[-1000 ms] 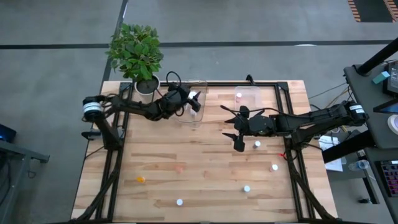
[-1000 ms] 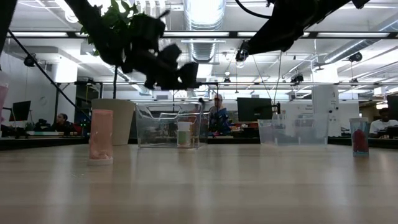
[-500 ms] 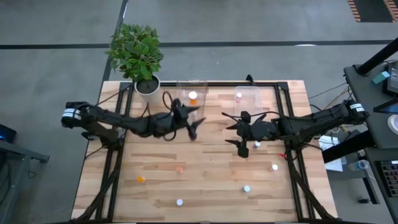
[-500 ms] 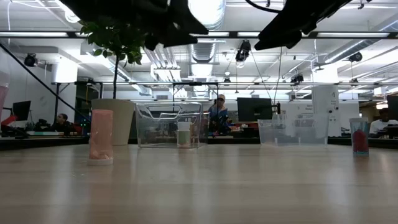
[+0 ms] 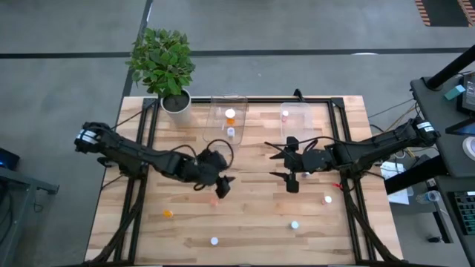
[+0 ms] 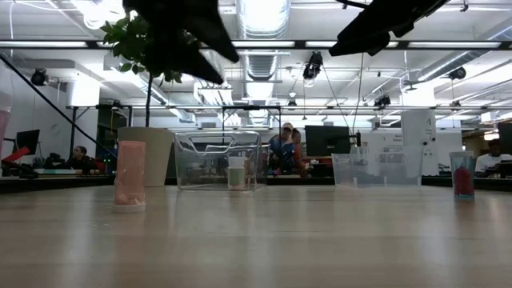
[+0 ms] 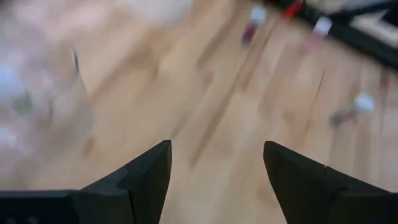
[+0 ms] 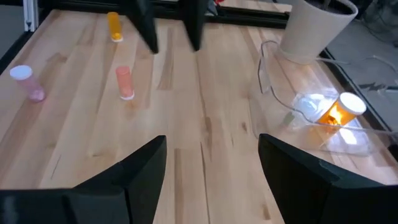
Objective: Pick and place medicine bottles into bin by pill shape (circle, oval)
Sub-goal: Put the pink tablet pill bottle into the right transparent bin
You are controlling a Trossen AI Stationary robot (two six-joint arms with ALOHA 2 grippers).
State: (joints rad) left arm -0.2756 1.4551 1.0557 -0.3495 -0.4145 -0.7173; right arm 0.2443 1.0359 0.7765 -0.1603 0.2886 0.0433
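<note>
My left gripper (image 5: 221,188) (image 7: 217,174) hangs open over the table's middle, just far of a pinkish medicine bottle (image 8: 124,82) (image 6: 130,174) that stands upside down on its cap. My right gripper (image 5: 291,181) (image 8: 211,168) is open above the table right of centre, holding nothing. The left clear bin (image 5: 239,138) holds a white-topped orange bottle and another white-topped one (image 5: 231,132). In the right clear bin (image 5: 303,127) lies a white-topped pink bottle (image 5: 285,115). More bottles stand on the near half: orange (image 5: 168,213), white (image 5: 214,240), (image 5: 295,225), (image 5: 327,199).
A potted plant (image 5: 165,63) stands at the far left corner beside the left bin. A black frame (image 5: 137,200) runs along the table's left, right and far sides. Bare wood lies between the two grippers and along the near edge between the bottles.
My left gripper has swung away from the left bin toward the near edge and the table's middle, tipping from steeply down to a shallower slant, and has stayed open. My right gripper has drifted slightly toward the near edge. No bottle has moved.
</note>
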